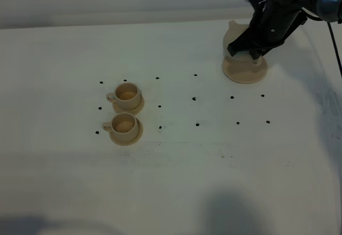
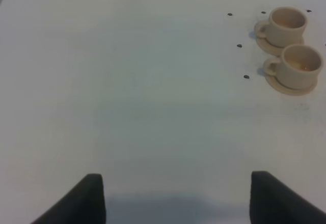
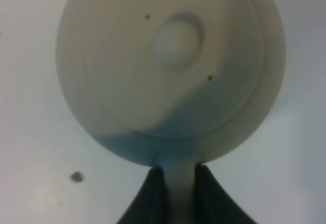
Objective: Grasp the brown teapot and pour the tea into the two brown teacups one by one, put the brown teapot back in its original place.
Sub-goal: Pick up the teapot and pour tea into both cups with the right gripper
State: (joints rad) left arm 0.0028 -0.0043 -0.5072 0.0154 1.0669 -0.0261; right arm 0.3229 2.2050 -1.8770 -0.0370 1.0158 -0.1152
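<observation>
Near the far right corner of the tabletop (image 1: 171,192), the brown teapot (image 1: 236,37) sits on, or just over, its wide saucer (image 1: 243,76), with the right gripper (image 3: 177,175) clamped on its loop handle. Left of the tabletop's middle, close together, stand the two brown teacups (image 1: 127,93) (image 1: 124,124); whether they hold tea I cannot tell. Lifting looks like the step in hand, and next comes a level carry toward the cups. The left gripper (image 2: 177,183) hangs spread and empty.

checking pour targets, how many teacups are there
2. The far teacup sits left of centre; the near teacup is just in front of it, toward the camera. None looks hidden.
</observation>
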